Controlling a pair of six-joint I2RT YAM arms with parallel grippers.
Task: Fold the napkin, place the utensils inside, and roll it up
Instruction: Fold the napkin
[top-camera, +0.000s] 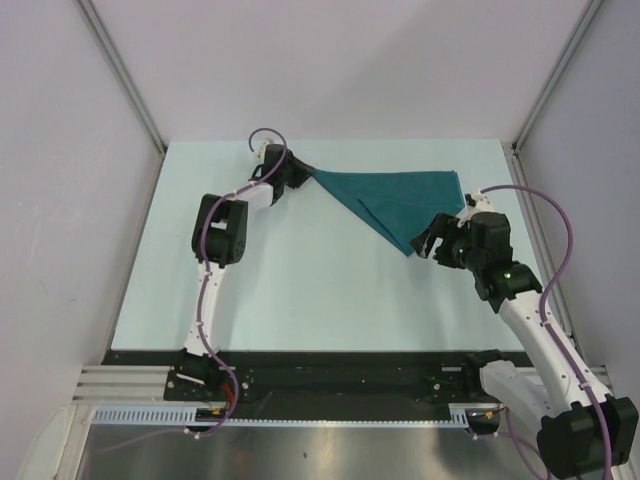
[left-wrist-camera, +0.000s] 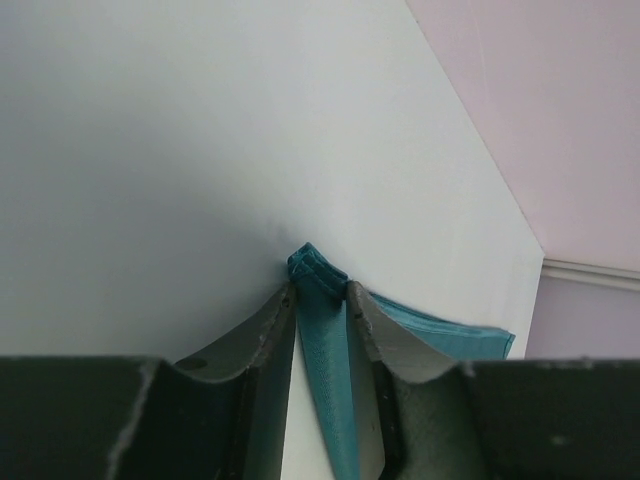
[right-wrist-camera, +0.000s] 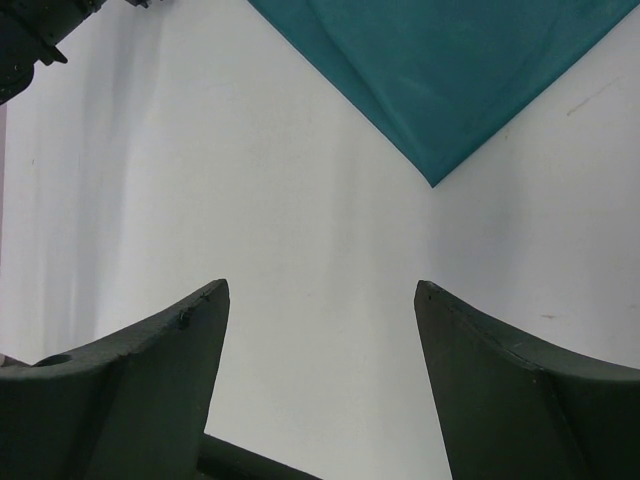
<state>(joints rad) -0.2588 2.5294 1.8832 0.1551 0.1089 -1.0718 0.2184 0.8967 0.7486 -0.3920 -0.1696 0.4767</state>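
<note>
The folded napkin (top-camera: 400, 200), at the far middle, is about to be pinched at its left corner by the left gripper (top-camera: 299, 178). The right gripper (top-camera: 430, 243) is spread. The fold could be undone if tugged hard.

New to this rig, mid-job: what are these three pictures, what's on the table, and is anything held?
Two robot arms are bolted at the table's near edge. The wide picture looks down from above and behind them: the left arm on the left, the right arm on the right. The other two pictures come from a camera on each wrist, looking out past that arm's own claw. On the pale table lies a teal napkin, folded into a triangle. The left claw is closing on its far-left corner. The right claw is open and empty, near the napkin's near corner. No fork shows.
</note>
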